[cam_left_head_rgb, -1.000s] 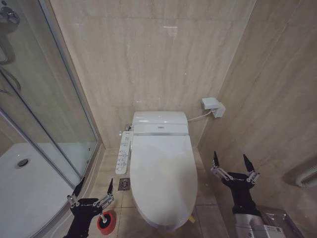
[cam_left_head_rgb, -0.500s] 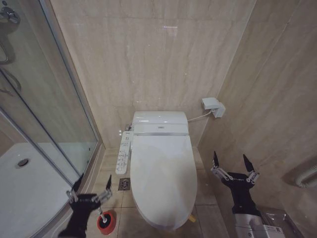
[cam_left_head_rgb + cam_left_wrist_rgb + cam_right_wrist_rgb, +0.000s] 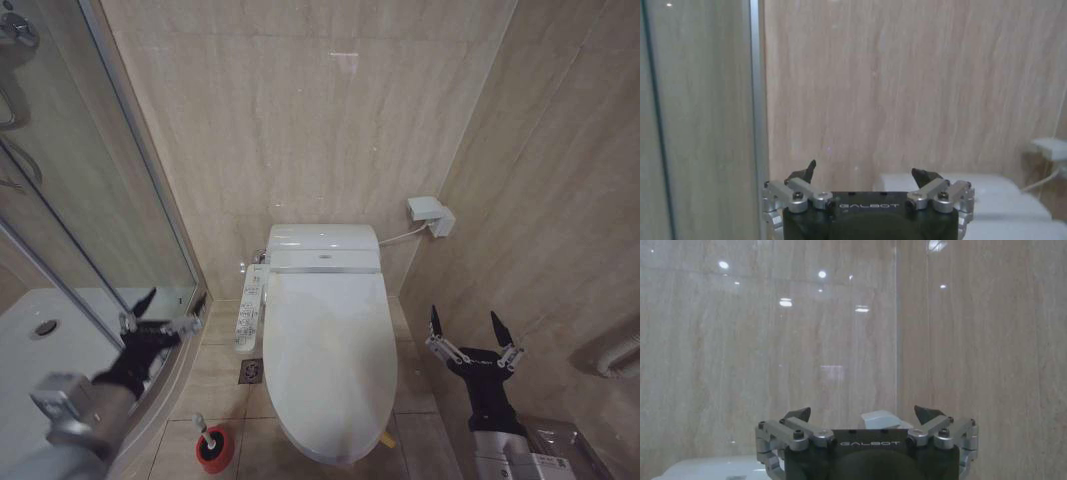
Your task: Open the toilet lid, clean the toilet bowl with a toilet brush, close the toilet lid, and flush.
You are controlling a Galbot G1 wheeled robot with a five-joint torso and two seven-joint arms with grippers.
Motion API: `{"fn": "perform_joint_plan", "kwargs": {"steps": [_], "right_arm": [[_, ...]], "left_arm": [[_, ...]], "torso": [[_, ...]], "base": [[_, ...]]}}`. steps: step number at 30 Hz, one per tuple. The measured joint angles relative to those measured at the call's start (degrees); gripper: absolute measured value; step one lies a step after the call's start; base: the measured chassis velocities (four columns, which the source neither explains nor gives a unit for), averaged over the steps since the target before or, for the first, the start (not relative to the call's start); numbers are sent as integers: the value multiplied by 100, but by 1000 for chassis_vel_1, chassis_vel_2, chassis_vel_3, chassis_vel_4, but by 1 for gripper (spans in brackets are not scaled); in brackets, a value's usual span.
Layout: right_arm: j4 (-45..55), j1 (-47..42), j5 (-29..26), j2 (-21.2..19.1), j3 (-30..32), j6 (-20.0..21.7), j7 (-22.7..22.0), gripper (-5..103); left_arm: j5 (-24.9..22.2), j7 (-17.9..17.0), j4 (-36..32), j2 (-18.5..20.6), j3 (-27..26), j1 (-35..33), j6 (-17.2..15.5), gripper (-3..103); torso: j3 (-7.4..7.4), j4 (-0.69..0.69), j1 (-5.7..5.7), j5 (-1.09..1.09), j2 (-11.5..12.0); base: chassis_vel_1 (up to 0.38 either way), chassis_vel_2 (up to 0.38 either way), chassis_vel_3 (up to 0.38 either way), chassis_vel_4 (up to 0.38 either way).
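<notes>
The toilet lid (image 3: pixel 330 355) lies shut flat over the toilet bowl (image 3: pixel 345 455), which stands against the back wall with its tank unit (image 3: pixel 323 245) behind the lid. A control panel (image 3: pixel 250 305) with small buttons runs along the toilet's left side, and a small yellow strip (image 3: pixel 386 439) shows at the lid's front edge on the right. The toilet brush (image 3: pixel 203 430) stands in its red holder cup (image 3: pixel 214 450) on the floor just left of the toilet's front end, its white handle tilted and free of any grip; a square floor drain (image 3: pixel 250 372) sits between the holder and the control panel. The left pincer (image 3: pixel 160 312) is raised left of the toilet, in front of the glass shower door (image 3: pixel 90 230), well above the brush, its fingers spread and grasping nothing; in the left wrist view the same pincer (image 3: pixel 867 172) is released, pointing at the tiled wall with the tank unit's white top beyond it. The right pincer (image 3: pixel 470 328) hangs right of the toilet near the side wall, fingers likewise spread wide and empty, below a white wall box (image 3: pixel 430 216) with a cable running to the tank; the right wrist view confirms that pincer (image 3: pixel 863 412) is released.
</notes>
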State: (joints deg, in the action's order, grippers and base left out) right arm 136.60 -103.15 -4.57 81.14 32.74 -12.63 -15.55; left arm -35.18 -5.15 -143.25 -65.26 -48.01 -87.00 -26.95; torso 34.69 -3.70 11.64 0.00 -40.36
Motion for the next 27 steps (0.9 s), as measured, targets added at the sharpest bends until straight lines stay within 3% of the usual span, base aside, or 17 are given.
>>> {"fn": "perform_joint_plan", "kwargs": {"steps": [10,13,14,17,18,22,27], "right_arm": [[0,0,0,0,0,0,0,100],[0,0,0,0,0,0,0,100],[0,0,0,0,0,0,0,100],[-1,0,0,-1,0,0,0,100],[-1,0,0,-1,0,0,0,100],[-1,1,0,0,0,0,0,100],[-1,0,0,-1,0,0,0,100]], "left_arm": [[-73,40,78,44,-30,93,-16,96],[71,157,595,168,128,222,478,96],[71,157,595,168,128,222,478,96],[309,323,1321,345,358,397,1203,94],[309,323,1321,345,358,397,1203,94],[570,508,2130,542,612,592,2001,91],[633,552,2311,589,670,635,2194,91]], "torso": [[0,4,-1,1,0],[0,2,0,0,0],[0,2,0,0,0],[0,2,0,-1,0],[0,2,0,-1,0],[0,2,0,-1,0],[0,3,0,0,0]], "base": [[0,0,0,0],[0,0,0,0],[0,0,0,0],[0,0,0,0],[0,0,0,0],[0,0,0,0],[0,0,0,0]]}}
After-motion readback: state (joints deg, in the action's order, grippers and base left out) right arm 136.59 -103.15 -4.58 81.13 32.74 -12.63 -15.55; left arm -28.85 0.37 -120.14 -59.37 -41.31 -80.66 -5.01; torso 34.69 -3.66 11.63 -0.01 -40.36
